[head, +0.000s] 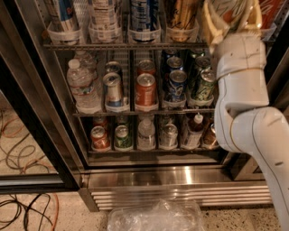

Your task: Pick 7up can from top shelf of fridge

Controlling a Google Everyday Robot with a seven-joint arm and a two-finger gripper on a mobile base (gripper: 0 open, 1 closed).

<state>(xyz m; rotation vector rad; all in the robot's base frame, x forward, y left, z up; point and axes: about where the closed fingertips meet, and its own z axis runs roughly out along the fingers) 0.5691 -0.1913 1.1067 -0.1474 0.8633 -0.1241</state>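
Observation:
My gripper is at the top right, in front of the top shelf of the fridge. Its cream fingers stand on both sides of the 7up can, a white can with green lettering, and are shut on it. The can's top is cut off by the upper edge of the view. My white arm rises from the lower right and hides the right end of the shelves. Clear plastic holders with tall cans line the top shelf to the left.
The middle shelf holds a water bottle, a red can, blue cans and green cans. The lower shelf holds more cans and bottles. A dark door frame stands left. A crumpled plastic bag and cables lie on the floor.

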